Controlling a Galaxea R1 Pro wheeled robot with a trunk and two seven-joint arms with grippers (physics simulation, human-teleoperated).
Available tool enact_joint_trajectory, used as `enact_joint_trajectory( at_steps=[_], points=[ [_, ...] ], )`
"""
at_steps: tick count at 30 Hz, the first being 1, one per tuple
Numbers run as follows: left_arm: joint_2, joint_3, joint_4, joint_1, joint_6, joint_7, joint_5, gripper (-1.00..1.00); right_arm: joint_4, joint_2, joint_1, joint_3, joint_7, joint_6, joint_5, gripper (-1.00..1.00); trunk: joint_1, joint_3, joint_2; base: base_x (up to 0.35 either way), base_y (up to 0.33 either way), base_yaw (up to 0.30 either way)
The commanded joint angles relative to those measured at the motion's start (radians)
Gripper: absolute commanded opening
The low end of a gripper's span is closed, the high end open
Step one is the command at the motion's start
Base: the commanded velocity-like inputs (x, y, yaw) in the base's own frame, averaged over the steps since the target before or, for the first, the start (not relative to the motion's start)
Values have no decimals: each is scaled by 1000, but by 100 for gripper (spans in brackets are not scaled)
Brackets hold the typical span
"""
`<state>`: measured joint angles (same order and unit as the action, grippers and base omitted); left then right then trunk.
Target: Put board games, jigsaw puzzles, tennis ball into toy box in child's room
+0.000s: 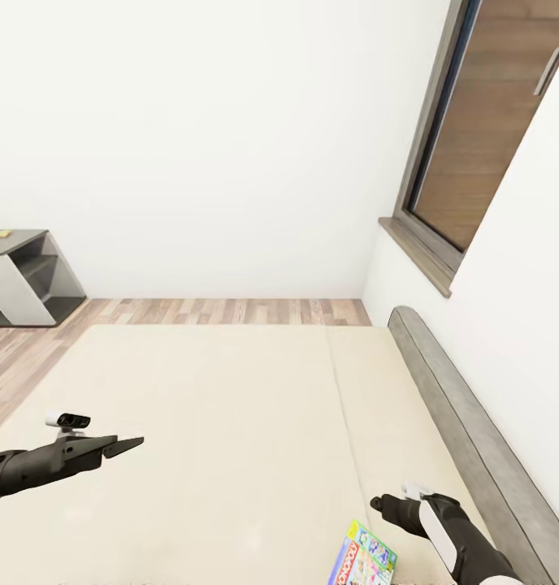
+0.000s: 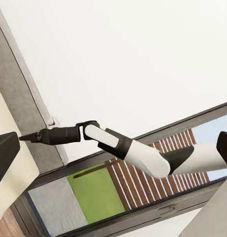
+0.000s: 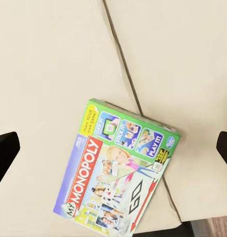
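— What do you see on the bed [image 1: 231,422]?

— A Monopoly box [image 3: 120,170]. It is blue and green with a red banner. It lies flat at the edge of the bed, and one corner sits across the line where the two cream mattress parts meet. From the head camera it peeks in at the near edge [image 1: 365,559], close to the grey headboard [image 1: 466,422].

— Where is the right gripper [image 3: 113,145]?

— Above the box, not touching it. Its two dark fingers [image 3: 4,153] are spread wide apart, one on each side.

— And the left gripper [image 1: 121,447]?

— It hangs over the other side of the bed, holding nothing. Its fingers are far apart too.

— What else is there?

— White walls, a wood floor, a window [image 1: 483,138] above the headboard, and a grey shelf [image 1: 28,276] by the far wall.
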<state>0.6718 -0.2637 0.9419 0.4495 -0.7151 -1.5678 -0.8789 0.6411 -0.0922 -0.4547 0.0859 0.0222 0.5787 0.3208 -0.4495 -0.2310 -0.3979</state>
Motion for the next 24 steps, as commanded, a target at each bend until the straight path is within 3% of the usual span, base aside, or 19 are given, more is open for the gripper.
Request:
enact_joint_trajectory(
  at_steps=[1,6,10,17,24],
  points=[
    [-2,-5,14,3,-13,-3,-6,100,1,0,0,3,2,6,1,100,-1,-4,-2,0,0,0],
    [-13,-4,77,11,-44,0,-5,100,0,0,0,3,3,6,2,100,-1,-12,-2,0,0,0],
    [-42,-2,147,19,-106,22,-4,100,0,0,0,3,3,6,2,100,-1,-18,-2,0,0,0],
    [-125,4,200,25,-146,154,-5,100,0,0,0,3,33,6,1,100,-1,-29,-2,0,0,0],
    [-149,7,211,24,-156,186,-6,100,0,-3,-1,4,78,6,0,100,-1,-41,-2,0,0,0]
  ],
)
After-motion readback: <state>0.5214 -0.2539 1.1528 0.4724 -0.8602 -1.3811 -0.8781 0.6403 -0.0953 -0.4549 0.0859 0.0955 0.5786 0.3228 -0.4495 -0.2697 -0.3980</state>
